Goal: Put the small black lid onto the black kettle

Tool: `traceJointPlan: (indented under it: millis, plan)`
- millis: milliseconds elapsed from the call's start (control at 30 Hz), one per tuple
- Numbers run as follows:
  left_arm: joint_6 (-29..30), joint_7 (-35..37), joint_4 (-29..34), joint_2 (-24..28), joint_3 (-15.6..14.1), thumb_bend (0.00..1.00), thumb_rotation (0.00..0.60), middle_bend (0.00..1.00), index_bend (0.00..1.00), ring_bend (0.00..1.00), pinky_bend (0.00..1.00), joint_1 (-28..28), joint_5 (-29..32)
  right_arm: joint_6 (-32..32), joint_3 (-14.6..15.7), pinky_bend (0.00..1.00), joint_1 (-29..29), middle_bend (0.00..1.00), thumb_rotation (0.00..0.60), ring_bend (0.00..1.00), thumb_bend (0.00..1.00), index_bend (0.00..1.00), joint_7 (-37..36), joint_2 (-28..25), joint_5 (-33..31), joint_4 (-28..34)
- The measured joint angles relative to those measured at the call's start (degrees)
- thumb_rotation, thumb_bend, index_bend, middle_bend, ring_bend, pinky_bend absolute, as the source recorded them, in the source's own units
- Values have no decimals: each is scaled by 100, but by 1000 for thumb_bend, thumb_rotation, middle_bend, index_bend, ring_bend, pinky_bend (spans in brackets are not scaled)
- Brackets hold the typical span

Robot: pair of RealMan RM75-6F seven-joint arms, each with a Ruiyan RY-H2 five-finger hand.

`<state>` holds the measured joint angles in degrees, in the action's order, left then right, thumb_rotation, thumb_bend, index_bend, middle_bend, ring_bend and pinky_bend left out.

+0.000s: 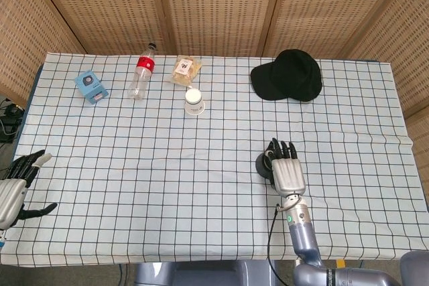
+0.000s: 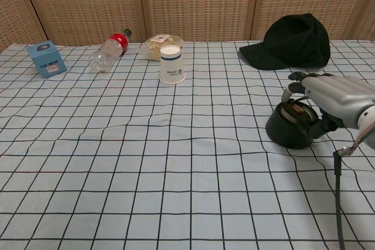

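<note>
Your right hand (image 2: 335, 96) sits directly over the black kettle (image 2: 291, 126), which stands on the checked tabletop (image 1: 167, 165) toward the 4 o'clock part of the head view, near your side of the cloth. From the chest camera the fingers (image 2: 296, 79) curl down over the kettle's far rim, and a thumb shows low at the kettle's right side; whether they actually grip the kettle or pinch something small you cannot tell from either view. The kettle's mouth looks open, with a pale brownish inside showing, and the small black lid cannot be made out separately, since the hand (image 1: 287, 172) covers most of the kettle (image 1: 263, 165) from above. Your left hand (image 1: 15, 189) lies at the tabletop's 8 o'clock edge, well apart from everything, fingers loosely spread and holding nothing. Along the far side, a black cap (image 1: 288, 75) rests at about 1 o'clock, a white paper cup (image 1: 194, 101) stands upside down near 12 o'clock, with a snack packet (image 1: 185, 69) just beyond it, a plastic bottle with a red label (image 1: 141, 74) lying on its side at 11 o'clock, and a small blue box (image 1: 90, 86) at 10 o'clock.
</note>
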<state>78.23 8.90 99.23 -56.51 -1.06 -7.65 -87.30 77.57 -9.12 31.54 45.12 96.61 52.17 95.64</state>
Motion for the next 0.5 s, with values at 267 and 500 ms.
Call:
traceJointPlan:
  millis: [267,500]
  plan:
    - [74,87,-19,-3,6,151,600,0,0,0,0,20,-45,-21,58,0,-36,0,600,0,671,313,98,44,-71,-12]
    - [94,142,-25,11,1,151,600,0,0,0,0,27,-66,-27,81,0,-47,0,600,0,668,317,124,112,-30,-43]
